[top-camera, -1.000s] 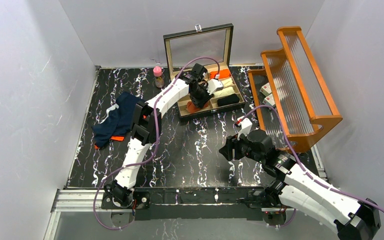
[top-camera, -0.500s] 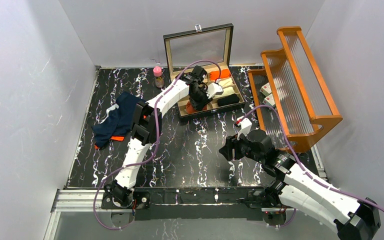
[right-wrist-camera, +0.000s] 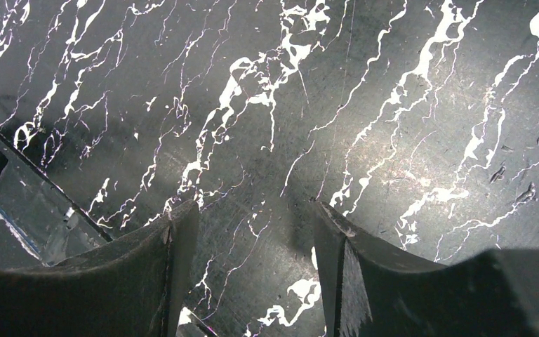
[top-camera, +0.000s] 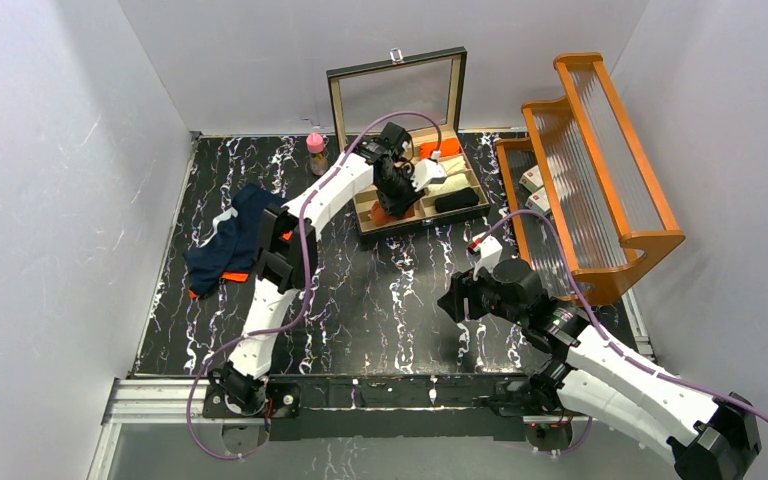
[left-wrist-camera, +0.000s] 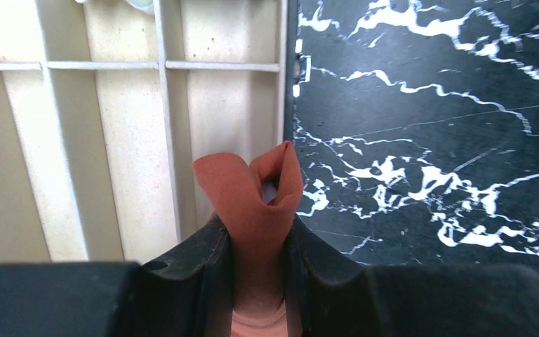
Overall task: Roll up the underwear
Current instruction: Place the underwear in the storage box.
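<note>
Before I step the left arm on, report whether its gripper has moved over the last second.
Yes, slightly. The left gripper, shut on the rust-orange underwear, has risen a little.

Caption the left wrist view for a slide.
The left tool pinches the rust-orange underwear at the edge of the divided box.

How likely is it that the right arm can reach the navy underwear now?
Probably not. The navy underwear lies at the table's far left, the open right gripper hovers right of centre, and the left arm's elbow stands between them.
</note>
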`<state>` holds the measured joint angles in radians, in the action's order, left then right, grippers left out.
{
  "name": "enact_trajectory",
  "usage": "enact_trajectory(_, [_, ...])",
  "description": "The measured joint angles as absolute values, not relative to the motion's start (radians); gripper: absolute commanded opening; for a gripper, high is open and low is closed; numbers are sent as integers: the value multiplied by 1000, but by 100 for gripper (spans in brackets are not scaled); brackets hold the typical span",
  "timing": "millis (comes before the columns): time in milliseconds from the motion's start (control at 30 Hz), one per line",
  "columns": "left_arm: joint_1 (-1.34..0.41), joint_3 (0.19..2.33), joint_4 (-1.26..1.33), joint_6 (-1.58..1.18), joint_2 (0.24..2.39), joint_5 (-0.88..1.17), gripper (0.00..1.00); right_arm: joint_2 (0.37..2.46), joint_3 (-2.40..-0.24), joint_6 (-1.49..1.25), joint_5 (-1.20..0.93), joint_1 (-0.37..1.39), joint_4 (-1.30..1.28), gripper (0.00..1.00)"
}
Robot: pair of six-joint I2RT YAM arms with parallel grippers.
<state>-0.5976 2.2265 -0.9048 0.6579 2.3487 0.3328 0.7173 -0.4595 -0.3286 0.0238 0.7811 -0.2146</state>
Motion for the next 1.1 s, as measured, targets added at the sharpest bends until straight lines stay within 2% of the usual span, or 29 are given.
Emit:
enact_trajectory(400, [-592,2402,-1001,646,2349,437,0,715,-445,-328,23,781,-212,69])
enact_trajectory(733, [-538,2404,-1020,610,2418,595,0,724,-443,-323,23,781,-211,69])
enact_trajectory(1100, [-497,2409,-1022,595,2492,619,0,738,-443,-315,23,781,-210,69])
